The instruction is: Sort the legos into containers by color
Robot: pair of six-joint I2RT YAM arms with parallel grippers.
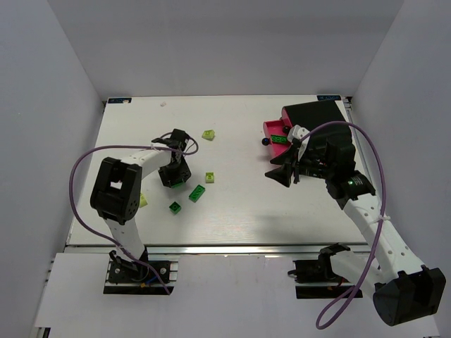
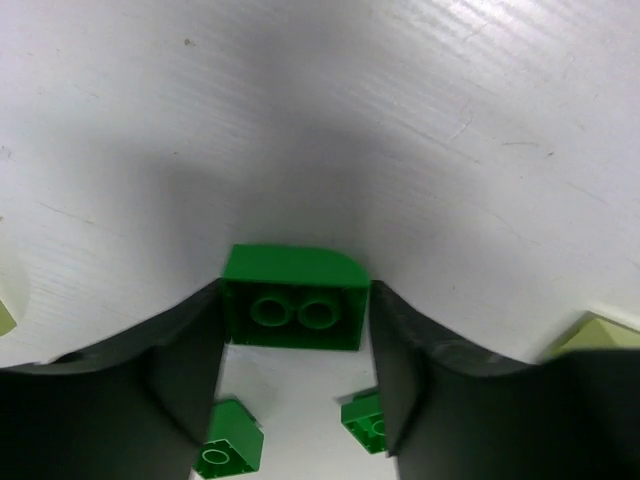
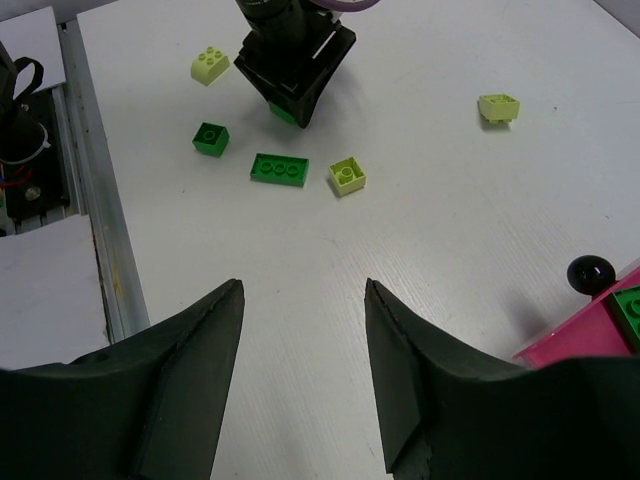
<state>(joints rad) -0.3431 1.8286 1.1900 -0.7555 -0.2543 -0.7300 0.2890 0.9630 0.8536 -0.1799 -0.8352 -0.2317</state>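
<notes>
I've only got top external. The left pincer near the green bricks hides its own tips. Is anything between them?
Observer: Yes. Left wrist shows the left pincer shut on a dark green brick, two round sockets facing the camera.
Operator: And that lime piece half under the left arm?
Observer: Right wrist shows a lime brick, studs up, lying free on the table.
Operator: Right pincer carrying anything?
Observer: No. The right pincer is open, nothing between its tips.

White arm links (image 1: pixel 377 236), black joints (image 1: pixel 116 190) (purple cables (image 1: pixel 72 179) looping alongside).
</notes>
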